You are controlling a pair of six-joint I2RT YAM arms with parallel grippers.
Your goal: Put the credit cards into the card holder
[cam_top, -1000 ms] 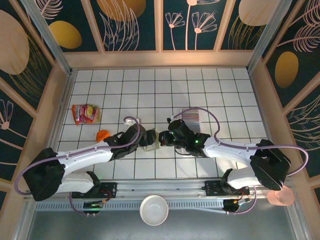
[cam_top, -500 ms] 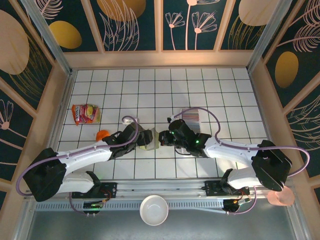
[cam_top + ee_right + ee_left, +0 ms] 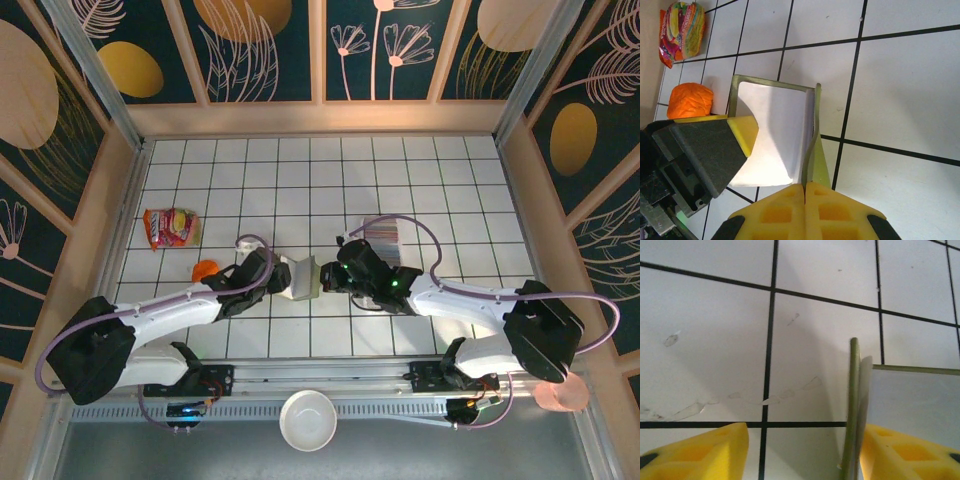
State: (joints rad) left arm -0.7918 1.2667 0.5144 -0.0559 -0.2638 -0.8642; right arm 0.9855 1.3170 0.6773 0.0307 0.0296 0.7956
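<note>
My right gripper (image 3: 805,186) is pinched shut on the green edge of the card holder (image 3: 774,127). The card holder is open, so I can see its pale inside. It sits near the middle of the table (image 3: 300,170), a bit closer to the near edge. One thin green wall of it stands up.

My left gripper (image 3: 805,435) is partly wide. Its yellow fingers (image 3: 710,452) stand one on each side of that upright wall. One finger is right beside the wall, on the pale side. The other finger has a gap of bare white tile between it and the wall, so this gripper is not squeezing anything.

The credit cards (image 3: 381,233) look like a small pink and grey striped row. They lie on the table just past my right wrist, toward the far edge, apart from the card holder.

A snack packet (image 3: 684,29) in red, yellow and green lies near the left edge. It has print on it, but the print is too small and blurry for me to read. An orange lump (image 3: 690,100) lies between the snack packet and the card holder.
</note>
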